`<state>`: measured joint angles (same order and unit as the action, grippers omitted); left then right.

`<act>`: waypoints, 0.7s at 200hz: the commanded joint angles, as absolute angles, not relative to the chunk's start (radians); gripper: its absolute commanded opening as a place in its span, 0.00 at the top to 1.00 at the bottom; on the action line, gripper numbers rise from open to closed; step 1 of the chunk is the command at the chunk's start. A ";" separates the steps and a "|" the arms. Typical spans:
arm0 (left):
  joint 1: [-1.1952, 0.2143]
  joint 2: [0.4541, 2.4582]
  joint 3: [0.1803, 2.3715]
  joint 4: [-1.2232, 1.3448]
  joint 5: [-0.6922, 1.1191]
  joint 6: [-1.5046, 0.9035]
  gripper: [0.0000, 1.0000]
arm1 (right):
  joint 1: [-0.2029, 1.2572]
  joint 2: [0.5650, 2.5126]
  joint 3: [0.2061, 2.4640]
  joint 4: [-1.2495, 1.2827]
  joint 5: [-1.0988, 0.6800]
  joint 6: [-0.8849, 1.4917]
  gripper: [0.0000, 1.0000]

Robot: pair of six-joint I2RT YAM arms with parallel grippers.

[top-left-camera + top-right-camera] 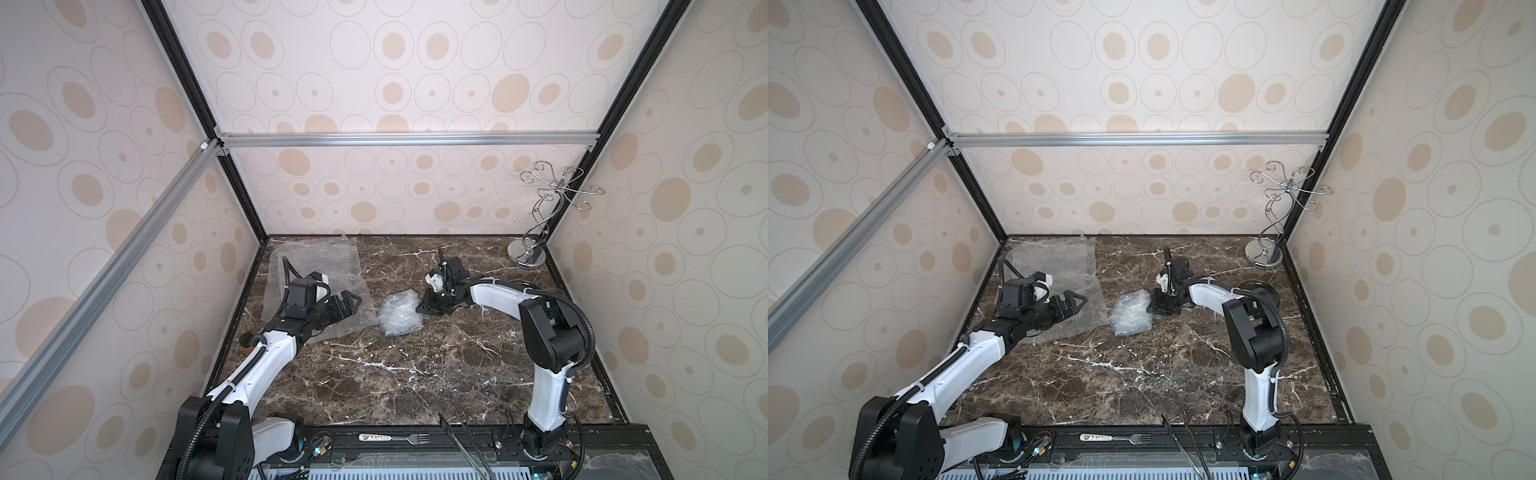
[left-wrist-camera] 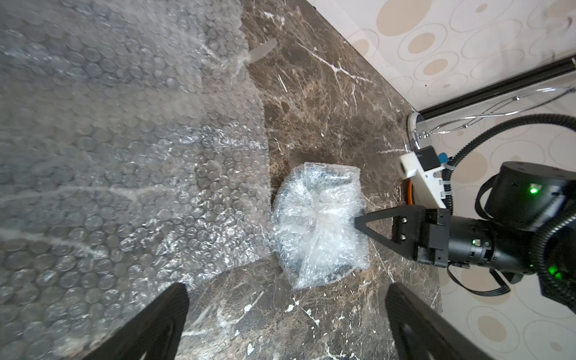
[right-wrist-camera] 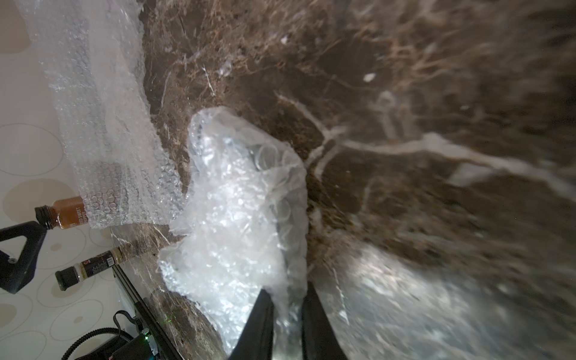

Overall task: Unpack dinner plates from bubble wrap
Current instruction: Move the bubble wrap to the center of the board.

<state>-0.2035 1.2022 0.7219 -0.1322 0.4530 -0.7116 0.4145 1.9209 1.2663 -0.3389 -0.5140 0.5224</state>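
Your right jaws are clamped on the bundled wrap [image 3: 237, 218] at its 2 o'clock edge, seen from above; a dark plate [image 2: 327, 179] shows inside, mid-counter [image 1: 415, 374]. Left jaws hang wide open just beside its 9 o'clock. Right's nearer, so I'd peel toward 3.
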 commanded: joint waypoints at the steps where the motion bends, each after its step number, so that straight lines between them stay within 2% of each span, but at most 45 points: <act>1: -0.260 1.219 0.744 -0.080 0.416 -0.746 0.00 | 0.377 1.848 1.209 -0.405 -0.496 0.465 0.82; 83: -0.549 1.435 0.798 0.061 0.342 -0.805 0.01 | 0.284 1.725 1.045 -0.449 -0.465 0.389 0.80; 117: -0.603 1.496 0.802 0.122 0.321 -0.816 0.02 | 0.284 1.724 1.084 -0.485 -0.447 0.379 0.74; 140: -0.621 1.531 0.802 0.157 0.327 -0.817 0.03 | 0.285 1.685 1.100 -0.517 -0.400 0.369 0.60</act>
